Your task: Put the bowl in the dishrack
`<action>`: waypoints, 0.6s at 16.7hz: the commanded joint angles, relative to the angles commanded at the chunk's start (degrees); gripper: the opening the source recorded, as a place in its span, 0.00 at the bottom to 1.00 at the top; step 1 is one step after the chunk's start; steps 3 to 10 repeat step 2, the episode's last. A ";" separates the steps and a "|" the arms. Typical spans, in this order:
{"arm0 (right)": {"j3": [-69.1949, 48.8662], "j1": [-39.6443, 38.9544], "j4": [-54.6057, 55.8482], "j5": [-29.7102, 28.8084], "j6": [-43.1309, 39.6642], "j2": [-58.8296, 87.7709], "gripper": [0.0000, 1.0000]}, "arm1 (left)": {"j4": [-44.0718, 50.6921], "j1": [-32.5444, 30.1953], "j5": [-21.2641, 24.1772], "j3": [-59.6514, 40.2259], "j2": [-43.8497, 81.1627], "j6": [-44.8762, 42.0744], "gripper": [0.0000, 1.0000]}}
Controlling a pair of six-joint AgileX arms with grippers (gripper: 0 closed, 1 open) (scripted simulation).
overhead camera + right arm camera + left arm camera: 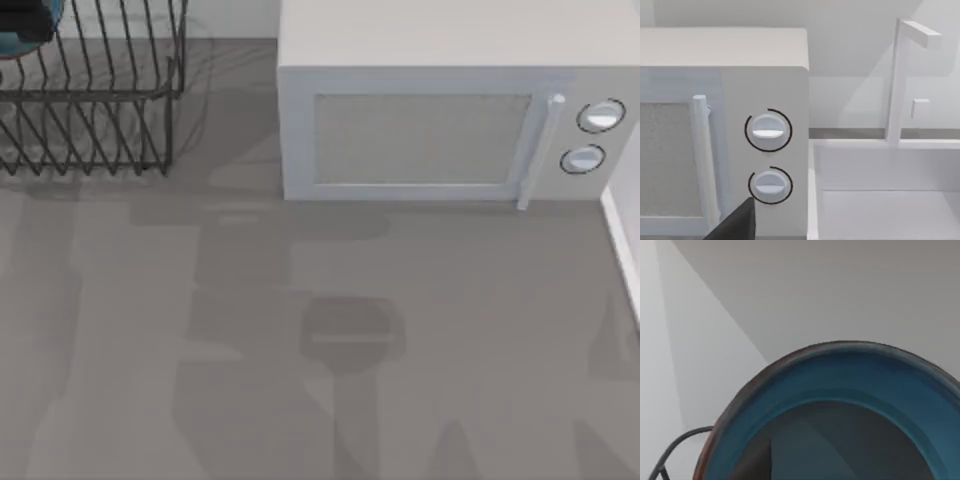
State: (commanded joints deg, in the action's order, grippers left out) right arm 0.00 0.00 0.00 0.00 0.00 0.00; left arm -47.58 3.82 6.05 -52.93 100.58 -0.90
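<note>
The bowl (14, 44) shows as a blue patch at the far left corner of the top view, behind the upright prongs of the black wire dishrack (90, 95). A dark piece of my left gripper (28, 28) lies across the bowl there. In the left wrist view the bowl (850, 375) is very close, with a blue inner wall, greyish bottom and reddish rim, and a black wire of the dishrack (670, 455) curves beside it. Whether the bowl rests on the rack or hangs over it I cannot tell. A dark part of my right gripper (735, 225) points at the microwave's knob side.
A white microwave (420, 130) with its door shut stands at the back, right of the rack. A white sink (880, 200) with a faucet (897, 75) adjoins it, its edge (625, 250) at the table's right. Grey tabletop (320, 350) spreads in front.
</note>
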 joint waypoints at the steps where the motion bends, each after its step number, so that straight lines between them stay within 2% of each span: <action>1: 0.00 0.00 0.00 0.00 0.00 0.00 1.00 | 0.00 0.00 0.00 0.00 0.00 0.00 1.00; 10: 0.00 0.00 0.00 0.00 0.00 0.00 1.00 | 0.00 0.00 0.00 0.00 0.00 0.00 1.00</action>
